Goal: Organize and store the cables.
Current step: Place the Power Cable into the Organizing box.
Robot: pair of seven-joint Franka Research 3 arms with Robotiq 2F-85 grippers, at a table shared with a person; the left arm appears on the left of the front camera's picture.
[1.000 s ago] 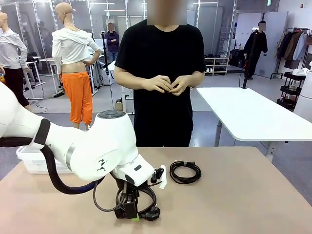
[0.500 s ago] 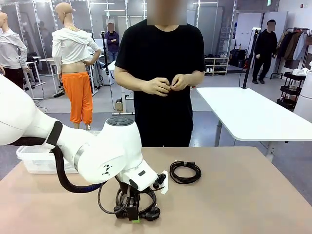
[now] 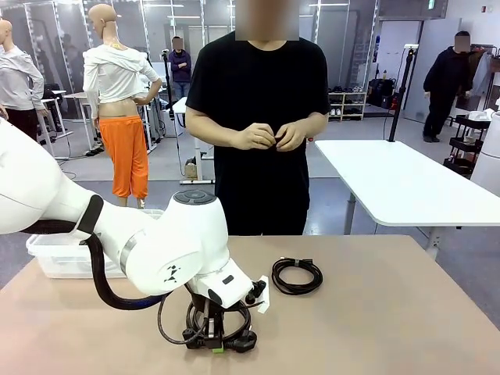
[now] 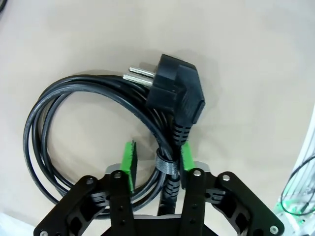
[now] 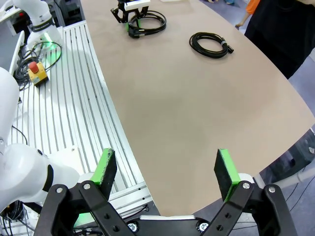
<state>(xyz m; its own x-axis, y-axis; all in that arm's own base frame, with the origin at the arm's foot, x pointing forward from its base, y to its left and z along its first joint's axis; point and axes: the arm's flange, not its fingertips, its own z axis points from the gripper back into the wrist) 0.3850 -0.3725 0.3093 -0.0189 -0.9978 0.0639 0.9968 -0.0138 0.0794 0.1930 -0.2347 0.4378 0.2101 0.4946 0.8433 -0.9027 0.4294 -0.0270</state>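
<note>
Left gripper [image 4: 157, 160]: closing. Its green pads [image 4: 129, 158] stand on either side of the power cable coil [image 4: 74, 91], at the section bound by a small grey band [image 4: 166, 165]. In the left wrist view the loops spread from the jaws toward 10 o'clock. The angled plug [image 4: 176, 93] lies at 12 o'clock, its two pins pointing toward 10 o'clock, resting across the loops.

In the front view the left gripper [image 3: 215, 341] points down at the near edge of the table [image 3: 375, 328], at 6 o'clock of the tabletop. The power cable coil [image 3: 244, 341] lies flat on the surface around it.

Second cable coil [image 3: 297, 276]: flat on the table at 2 o'clock from the power cable coil, apart from it and touched by nothing.

Clear plastic bin [image 3: 55, 262]: at the table's left edge, at 10 o'clock from the left gripper, partly hidden by the arm.

Right gripper [image 5: 166, 169]: released, jaws spread wide, nothing between them. It hangs beside the table's edge, well apart from both coils, which its wrist view shows at 12 o'clock: the power cable coil [image 5: 156, 20] farther off, the second cable coil [image 5: 210, 43] nearer.

The person stands at the far side with both hands [image 3: 269, 137] together at chest height, clear of the table.
</note>
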